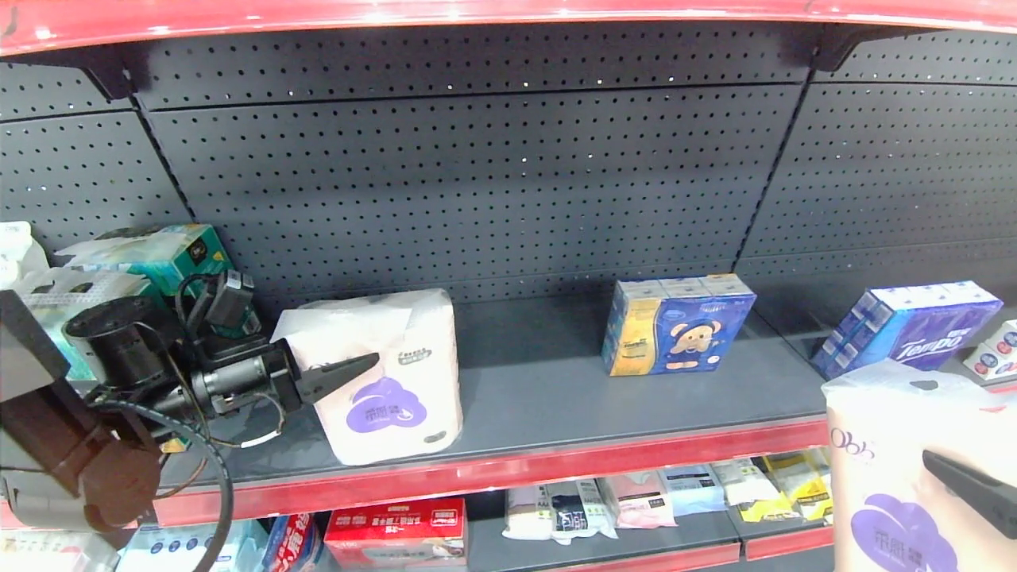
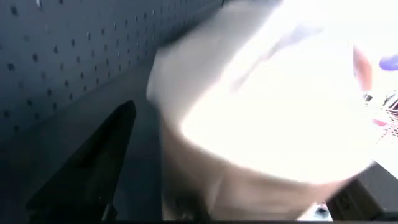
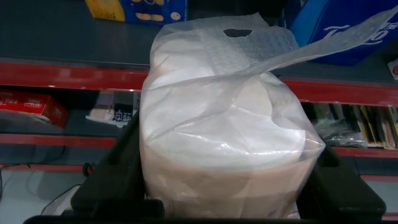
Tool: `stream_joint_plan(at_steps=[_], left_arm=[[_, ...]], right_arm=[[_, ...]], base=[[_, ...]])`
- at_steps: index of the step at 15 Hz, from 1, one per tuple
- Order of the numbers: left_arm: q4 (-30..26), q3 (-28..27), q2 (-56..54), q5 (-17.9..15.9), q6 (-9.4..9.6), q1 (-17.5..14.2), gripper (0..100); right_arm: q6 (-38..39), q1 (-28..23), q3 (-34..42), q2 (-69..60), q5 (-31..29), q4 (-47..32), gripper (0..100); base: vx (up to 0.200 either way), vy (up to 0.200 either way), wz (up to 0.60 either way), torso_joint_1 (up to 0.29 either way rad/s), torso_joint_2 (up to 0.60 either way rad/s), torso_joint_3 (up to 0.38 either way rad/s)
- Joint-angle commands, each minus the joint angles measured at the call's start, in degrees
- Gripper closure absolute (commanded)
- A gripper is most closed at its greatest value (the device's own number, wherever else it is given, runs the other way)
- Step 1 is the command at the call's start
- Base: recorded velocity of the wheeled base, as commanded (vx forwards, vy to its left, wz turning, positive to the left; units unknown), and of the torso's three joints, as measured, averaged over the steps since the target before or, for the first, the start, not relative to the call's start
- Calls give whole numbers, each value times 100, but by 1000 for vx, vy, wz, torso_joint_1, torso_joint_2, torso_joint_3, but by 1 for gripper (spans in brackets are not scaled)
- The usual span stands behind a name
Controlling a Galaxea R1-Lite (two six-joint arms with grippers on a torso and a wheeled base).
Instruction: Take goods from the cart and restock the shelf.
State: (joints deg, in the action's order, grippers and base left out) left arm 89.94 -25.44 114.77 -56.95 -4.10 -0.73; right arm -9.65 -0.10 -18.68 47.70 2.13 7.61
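A white toilet paper pack (image 1: 393,373) with a purple print stands on the grey shelf (image 1: 540,389), left of its middle. My left gripper (image 1: 349,369) straddles the pack's left end. One dark finger (image 2: 93,165) lies along the pack's (image 2: 261,118) front with a small gap, so the gripper is open. The far finger is hidden behind the pack. A second, identical pack (image 1: 898,469) hangs at lower right, in front of the shelf edge. My right gripper (image 3: 224,193) is shut on it (image 3: 224,124), with a black finger (image 1: 969,485) on each side.
A blue and yellow tissue multipack (image 1: 675,324) stands on the shelf right of centre. A blue pack (image 1: 906,327) lies at far right and a teal pack (image 1: 171,254) at far left. The red shelf lip (image 1: 516,465) runs along the front, with stocked goods (image 1: 636,496) on the shelf below.
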Motion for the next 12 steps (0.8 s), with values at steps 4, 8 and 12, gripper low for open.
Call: stream_joint_plan(at_steps=[4, 8, 12], left_arm=[[6, 39, -465, 0, -74, -6, 0], [6, 31, -764, -9, -153, -24, 0], [6, 31, -966, 18, -302, -59, 0]], right_arm=[[-1, 10, -4, 11, 15, 4, 100], [-1, 19, 13, 2, 15, 4, 100], [-1, 19, 22, 37, 33, 4, 100]], base=[[0, 0, 0, 0, 0, 0], [0, 0, 0, 0, 0, 0], [0, 0, 0, 0, 0, 0]])
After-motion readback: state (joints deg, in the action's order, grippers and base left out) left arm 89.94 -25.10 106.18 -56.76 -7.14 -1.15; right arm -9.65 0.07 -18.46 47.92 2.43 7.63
